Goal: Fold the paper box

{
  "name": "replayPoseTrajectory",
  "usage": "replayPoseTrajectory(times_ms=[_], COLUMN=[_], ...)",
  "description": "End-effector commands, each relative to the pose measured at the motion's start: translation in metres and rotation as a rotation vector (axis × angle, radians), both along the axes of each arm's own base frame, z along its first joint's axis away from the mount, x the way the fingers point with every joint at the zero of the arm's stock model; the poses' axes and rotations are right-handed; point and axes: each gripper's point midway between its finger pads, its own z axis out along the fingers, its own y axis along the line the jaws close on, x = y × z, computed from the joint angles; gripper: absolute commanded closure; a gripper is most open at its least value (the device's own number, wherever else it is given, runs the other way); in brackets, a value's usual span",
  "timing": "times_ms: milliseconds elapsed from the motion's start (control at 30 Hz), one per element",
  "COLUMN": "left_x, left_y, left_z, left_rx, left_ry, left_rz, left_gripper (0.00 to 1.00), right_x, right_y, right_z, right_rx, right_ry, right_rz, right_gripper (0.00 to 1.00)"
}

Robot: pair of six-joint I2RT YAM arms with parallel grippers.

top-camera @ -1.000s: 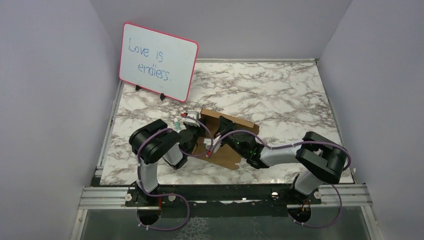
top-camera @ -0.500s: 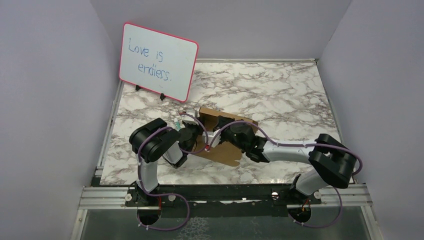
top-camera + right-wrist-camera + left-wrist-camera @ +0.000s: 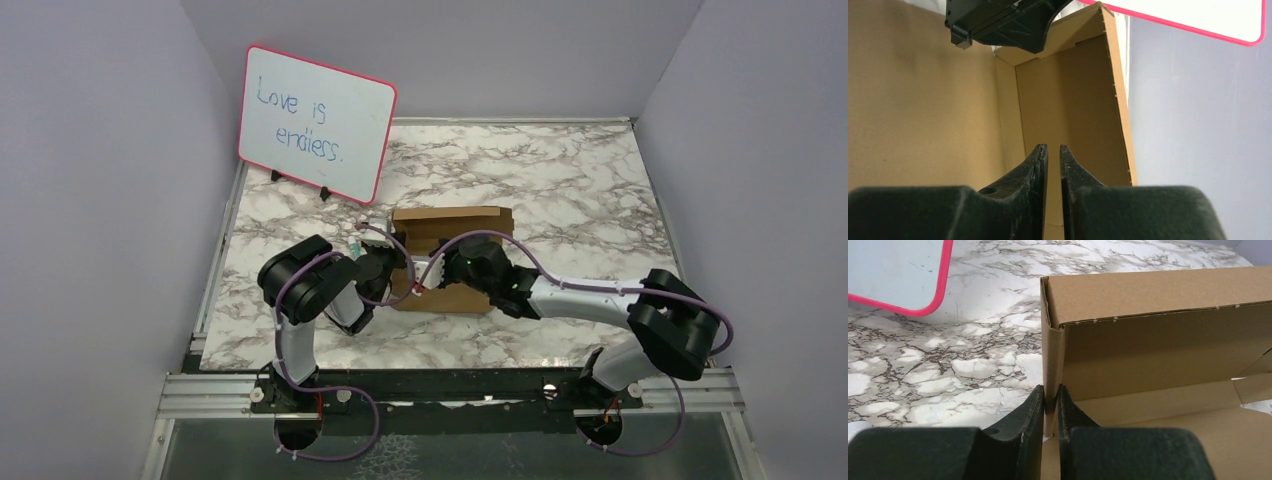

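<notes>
The left gripper (image 3: pixel 1050 390) is pinching a thin upright side wall of the plain brown cardboard paper box (image 3: pixel 1158 290), with its black fingers pressing that wall from both sides near a corner. The right gripper (image 3: pixel 1050 148) is reaching into the box with its jaws almost together and only a slit between them. I cannot tell whether a cardboard edge is sitting in that slit.

The box is lying half-formed between the two arms on the white-and-grey marbled table (image 3: pixel 560 180). Its far wall is standing up with a perforated fold along the top, well apart from the pink-framed rectangular whiteboard (image 3: pixel 315 122).

As I am judging it, the risk is coming from two arms working one light sheet. If they pull or twist unevenly, the pinched wall may crease off its score line or tear at the perforations. The box may also slip free and spring flat.
</notes>
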Motion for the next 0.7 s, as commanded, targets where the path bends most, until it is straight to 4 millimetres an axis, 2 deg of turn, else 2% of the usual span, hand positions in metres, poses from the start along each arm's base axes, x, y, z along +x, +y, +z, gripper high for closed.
replayPoseTrajectory(times_ms=[0, 67, 233, 267, 467, 667], left_x=[-0.001, 0.0, 0.0, -0.002, -0.006, -0.01], left_y=[-0.003, -0.005, -0.015, -0.019, -0.03, -0.032], left_z=[0.032, 0.03, 0.031, 0.03, 0.025, 0.019], left_rx=[-0.035, 0.005, 0.073, 0.083, 0.155, 0.244], left_ry=[-0.111, -0.096, -0.074, -0.074, -0.058, -0.035], left_rz=[-0.017, -0.033, -0.094, -0.12, -0.201, -0.264], left_gripper=[1.0, 1.0, 1.0, 1.0, 1.0, 1.0], right_x=[-0.001, -0.005, -0.008, -0.007, -0.004, 0.016], right_y=[0.006, 0.0, -0.018, -0.02, -0.029, -0.041], right_z=[0.069, 0.087, 0.13, 0.134, 0.137, 0.128], right_rx=[0.217, 0.271, 0.46, 0.482, 0.518, 0.63], right_ry=[0.039, 0.069, 0.187, 0.233, 0.458, 0.711], right_rz=[-0.018, -0.043, -0.163, -0.178, -0.277, -0.431], right_gripper=[0.77, 0.69, 0.41, 0.39, 0.3, 0.28])
